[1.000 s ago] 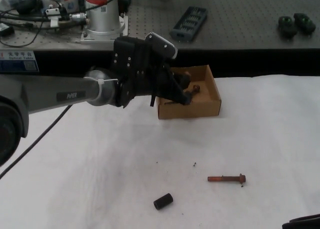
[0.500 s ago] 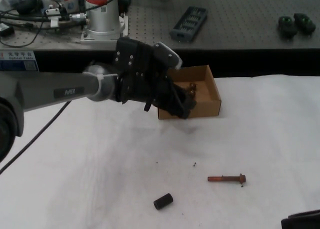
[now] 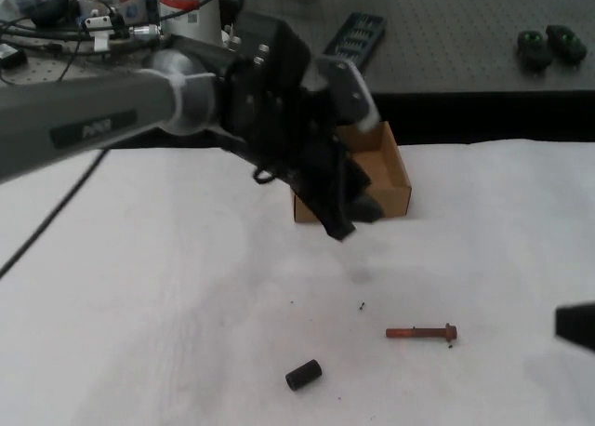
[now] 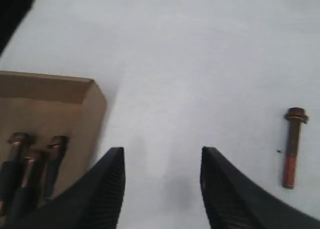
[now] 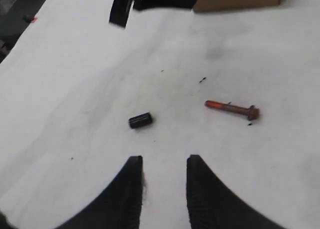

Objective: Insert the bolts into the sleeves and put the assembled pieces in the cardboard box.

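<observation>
Now | my left gripper [image 4: 161,189] wide open, empty, by box [image 4: 50,89] | my right gripper [image 5: 164,189] part open, empty | risk: bolt [image 4: 292,146] or sleeve [image 5: 140,120] rolls away if I pinch off-centre

The left arm [image 3: 102,119] stretches across from the left side, its wrist [image 3: 270,82] bent so that the left gripper [image 3: 355,218] points down and forward, its fingers [image 4: 107,189] spread wide with nothing between them. The right gripper [image 5: 164,161] hangs high at the near right edge, angled forward, its two fingers likewise parted and empty.
</observation>
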Robot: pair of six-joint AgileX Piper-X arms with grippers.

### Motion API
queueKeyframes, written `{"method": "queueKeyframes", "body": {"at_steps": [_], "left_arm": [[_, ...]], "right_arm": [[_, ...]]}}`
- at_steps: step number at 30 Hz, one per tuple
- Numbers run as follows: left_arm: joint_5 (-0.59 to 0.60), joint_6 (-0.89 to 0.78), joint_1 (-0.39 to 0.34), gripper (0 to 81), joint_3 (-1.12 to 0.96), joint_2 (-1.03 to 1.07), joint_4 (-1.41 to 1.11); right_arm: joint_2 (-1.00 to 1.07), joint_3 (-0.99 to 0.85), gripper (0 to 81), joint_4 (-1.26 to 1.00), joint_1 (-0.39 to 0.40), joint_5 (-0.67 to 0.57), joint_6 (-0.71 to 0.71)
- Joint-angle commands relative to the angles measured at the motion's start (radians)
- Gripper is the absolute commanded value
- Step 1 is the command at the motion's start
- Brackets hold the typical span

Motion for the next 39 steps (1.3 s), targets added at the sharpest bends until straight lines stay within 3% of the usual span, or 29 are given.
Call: {"method": "queueKeyframes", "body": {"at_steps": [1,8,16,27,34,39], "left_arm": [[0.039,0.069,-0.08,34.8,-0.005,-0.005,0.089],[0.035,0.108,-0.158,34.8,-0.005,0.0,0.133],[-0.073,0.136,-0.2,34.8,-0.005,0.06,0.184],[-0.1,0.129,-0.245,34.8,-0.005,0.1,0.176],[-0.155,0.148,-0.266,34.6,-0.005,0.15,0.138],[-0.153,0.175,-0.266,27.1,-0.005,0.152,0.107]], "right_arm": [[-0.007,-0.032,23.2,-0.01,-0.004,0.069,0.006],[-0.007,-0.096,23.2,0.018,-0.004,0.166,0.035],[-0.007,-0.104,23.2,0.031,-0.004,0.165,0.089],[-0.007,-0.104,23.2,0.047,-0.004,0.159,0.089],[-0.007,-0.104,23.2,0.055,-0.004,0.049,0.123],[-0.007,-0.104,23.2,0.057,-0.004,0.016,0.143]]}}
